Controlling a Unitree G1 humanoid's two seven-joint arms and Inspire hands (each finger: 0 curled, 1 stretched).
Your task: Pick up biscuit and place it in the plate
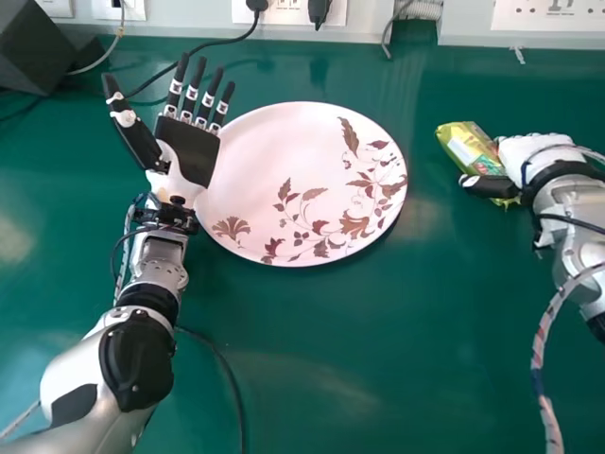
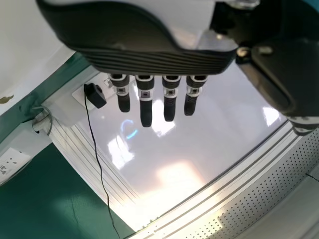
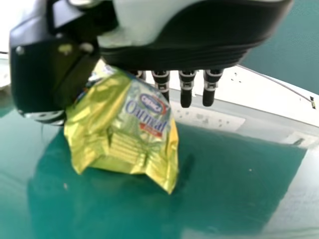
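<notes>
Right hand [image 1: 535,151] is open beside a crinkled, glossy yellow-green biscuit packet [image 1: 470,148] with pale panel

Plate [image 1: 269,156] pale pink, brown-and-maroon leaf sprays; biscuit packet [image 3: 97,129] yellow-green, whitish panel; table [image 1: 321,378] deep green.

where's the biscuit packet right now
In the head view, the biscuit packet is over on the right, beyond the plate's right side, at the thumb and palm of the robot's right hand.
</notes>
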